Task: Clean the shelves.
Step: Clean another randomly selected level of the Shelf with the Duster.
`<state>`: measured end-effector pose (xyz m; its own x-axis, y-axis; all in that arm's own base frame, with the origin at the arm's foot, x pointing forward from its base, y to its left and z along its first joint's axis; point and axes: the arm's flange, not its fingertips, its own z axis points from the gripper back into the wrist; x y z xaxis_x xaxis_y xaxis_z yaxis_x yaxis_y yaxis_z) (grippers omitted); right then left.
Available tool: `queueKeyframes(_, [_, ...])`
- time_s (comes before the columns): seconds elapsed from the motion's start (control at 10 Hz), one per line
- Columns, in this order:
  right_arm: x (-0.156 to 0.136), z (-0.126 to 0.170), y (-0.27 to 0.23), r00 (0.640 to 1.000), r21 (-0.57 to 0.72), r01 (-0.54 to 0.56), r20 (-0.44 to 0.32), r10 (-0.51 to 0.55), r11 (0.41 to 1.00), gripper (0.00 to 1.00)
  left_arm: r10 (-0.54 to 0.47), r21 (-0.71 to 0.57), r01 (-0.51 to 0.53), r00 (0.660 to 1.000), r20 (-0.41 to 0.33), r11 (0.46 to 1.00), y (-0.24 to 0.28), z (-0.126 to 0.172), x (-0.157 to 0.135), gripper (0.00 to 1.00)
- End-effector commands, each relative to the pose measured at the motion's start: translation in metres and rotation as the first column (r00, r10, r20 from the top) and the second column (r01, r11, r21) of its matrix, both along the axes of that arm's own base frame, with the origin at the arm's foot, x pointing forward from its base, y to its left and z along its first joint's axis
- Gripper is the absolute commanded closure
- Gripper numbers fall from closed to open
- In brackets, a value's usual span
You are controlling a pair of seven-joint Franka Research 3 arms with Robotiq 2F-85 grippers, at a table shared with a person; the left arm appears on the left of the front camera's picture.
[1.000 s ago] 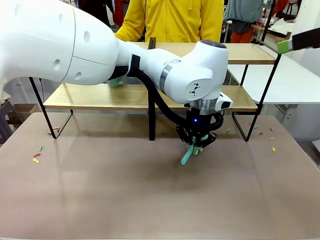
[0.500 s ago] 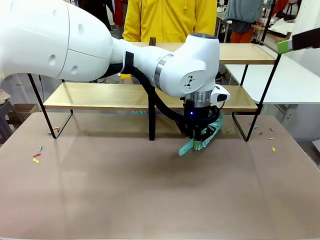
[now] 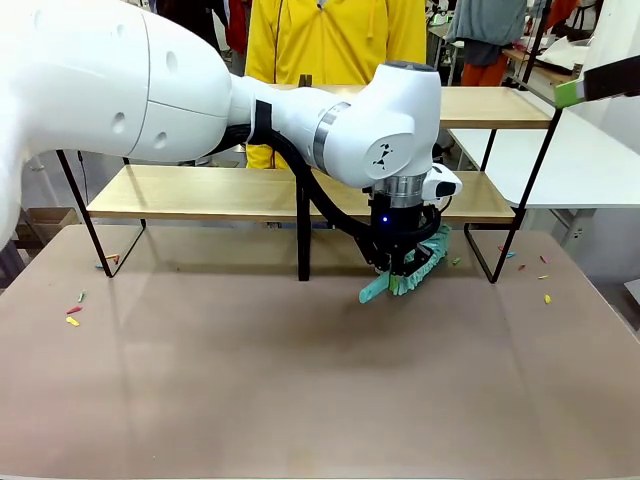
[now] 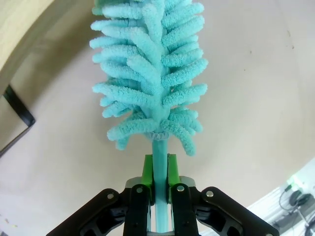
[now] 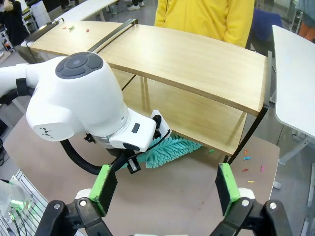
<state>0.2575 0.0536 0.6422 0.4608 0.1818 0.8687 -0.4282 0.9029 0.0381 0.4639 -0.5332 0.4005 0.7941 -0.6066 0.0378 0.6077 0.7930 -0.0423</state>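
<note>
The shelves (image 3: 200, 195) stand along the far edge of the tabletop (image 3: 300, 390). They are two long light-wood boards in a thin black frame with a central post. A person in a yellow top (image 3: 340, 40) stands behind them.

The left tool (image 3: 400, 275) is clamped narrowly on the thin handle of a teal chenille duster (image 3: 418, 266). The left wrist view shows the green pads pressing the stem from both sides just below the fronds (image 4: 158, 172). The duster's fluffy head (image 5: 170, 149) lies low over the tabletop toward the far right corner, and its tip reaches under the right half of the lower board (image 5: 206, 123).

The right tool (image 5: 167, 189) hangs high over the shelves with its jaws wide and nothing between them.

The shelves look rigid. The frame is slender, though, so the rack is probably light for its size and could slide or rock under a hard shove. It needs no grasp, only light brushing contact.

The duster looks very light and soft, and its fronds should bend harmlessly against wood or metal. Its stem looks smooth and thin and could twist between the pads, so a grip close under the head, as here, seems the steadiest.

Small coloured scraps (image 5: 74, 28) lie on the upper board's far end. More (image 3: 75, 310) lie on the tabletop near its left edge.
</note>
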Motion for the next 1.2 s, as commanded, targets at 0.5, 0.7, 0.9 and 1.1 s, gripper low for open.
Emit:
queueKeyframes(0.5, [0.000,0.000,-0.001,1.000,0.002,-0.009,-0.002,0.009,1.000,0.00,-0.345,-0.036,0.351,0.888,-0.304,0.936,0.002,0.015,0.008,0.87])
queueKeyframes(0.7, [0.000,0.000,-0.001,1.000,0.002,-0.009,-0.002,0.009,1.000,0.00,-0.414,0.033,0.459,0.827,-0.381,0.888,0.010,0.013,-0.003,0.87])
queueKeyframes(0.9, [0.000,0.000,-0.001,1.000,0.002,-0.009,-0.002,0.009,1.000,0.00,-0.501,0.059,0.583,0.742,-0.445,0.810,0.027,0.016,-0.020,0.87])
queueKeyframes(1.1, [0.000,0.000,-0.001,1.000,0.002,-0.009,-0.002,0.009,1.000,0.00,-0.612,-0.043,0.661,0.666,-0.427,0.749,0.043,0.030,-0.047,0.87])
